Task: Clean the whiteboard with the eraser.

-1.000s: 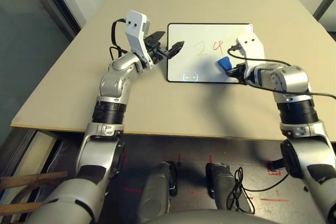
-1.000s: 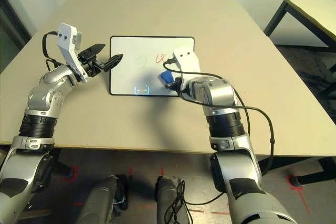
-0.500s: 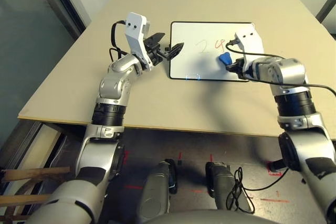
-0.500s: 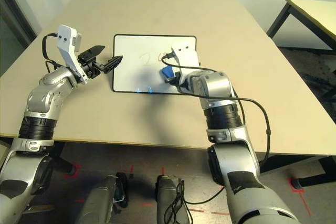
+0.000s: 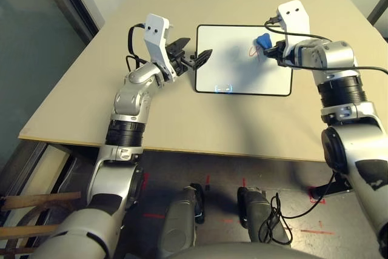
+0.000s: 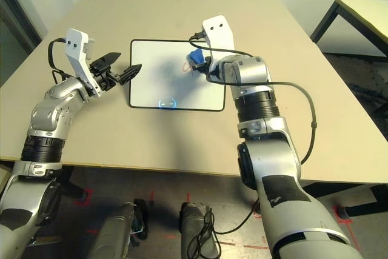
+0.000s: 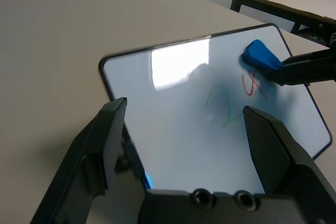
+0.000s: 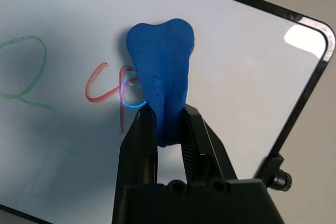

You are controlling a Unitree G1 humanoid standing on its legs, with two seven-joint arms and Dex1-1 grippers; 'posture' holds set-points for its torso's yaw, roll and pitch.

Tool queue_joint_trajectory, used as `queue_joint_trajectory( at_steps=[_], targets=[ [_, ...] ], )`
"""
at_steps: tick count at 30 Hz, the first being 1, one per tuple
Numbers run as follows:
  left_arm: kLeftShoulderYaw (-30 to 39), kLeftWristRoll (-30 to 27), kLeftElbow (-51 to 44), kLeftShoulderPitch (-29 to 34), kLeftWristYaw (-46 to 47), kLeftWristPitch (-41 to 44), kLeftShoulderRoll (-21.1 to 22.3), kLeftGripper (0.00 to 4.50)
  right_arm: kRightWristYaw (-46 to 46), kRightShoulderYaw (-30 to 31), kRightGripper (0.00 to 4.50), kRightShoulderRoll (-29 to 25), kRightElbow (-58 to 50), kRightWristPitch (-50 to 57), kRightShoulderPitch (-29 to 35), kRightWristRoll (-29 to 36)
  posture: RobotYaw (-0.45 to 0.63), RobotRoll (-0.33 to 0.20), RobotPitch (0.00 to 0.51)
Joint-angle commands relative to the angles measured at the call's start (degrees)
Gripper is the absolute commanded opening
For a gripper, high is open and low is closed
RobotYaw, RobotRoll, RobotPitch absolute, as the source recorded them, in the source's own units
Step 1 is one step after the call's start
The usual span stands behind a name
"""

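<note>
The whiteboard (image 5: 236,71) lies flat on the tan table, a faint green scrawl (image 8: 23,72) and a red scrawl (image 8: 105,82) drawn on it. My right gripper (image 5: 271,48) is shut on the blue eraser (image 5: 262,42), which stands on edge against the board near its far right corner, just right of the red scrawl. In the right wrist view the eraser (image 8: 161,61) sticks out past the two black fingers (image 8: 140,135). At the board's left edge my left gripper (image 5: 195,50) hovers open, nothing between its fingers (image 7: 107,129).
The tan table (image 5: 182,119) has bare surface around the board on all sides. Its near edge runs beneath my arms. A second table (image 6: 364,10) stands off to the right. A black cable (image 6: 303,107) loops off my right forearm.
My right arm has carried the eraser from the board's near right part toward its far right corner, passing the red scrawl. The left arm has stayed in place. The camera shifted slightly.
</note>
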Motion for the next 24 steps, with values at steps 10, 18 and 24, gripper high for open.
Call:
queue_joint_trajectory(
  at_steps=[10, 18, 24],
  targets=[
    [-0.2, -0.01, -1.31, 0.46, 0.14, 1.12, 0.36, 4.5, 2.34, 3.65, 0.55, 1.59, -7.46, 7.3, 7.1, -0.63, 0.04, 0.0, 0.17],
    [-0.25, -0.01, -0.95, 0.25, 0.1, 0.99, 0.2, 4.5, 3.84, 4.31, 0.55, 0.39, -7.64, 7.51, 5.09, -1.02, 0.04, 0.0, 0.169],
    [-0.26, 0.01, -0.9, 0.4, 0.19, 0.93, 0.08, 4.5, 5.19, 6.5, 0.55, 1.14, -12.84, 11.8, 6.79, -0.01, 0.04, 0.0, 0.17]
  ],
)
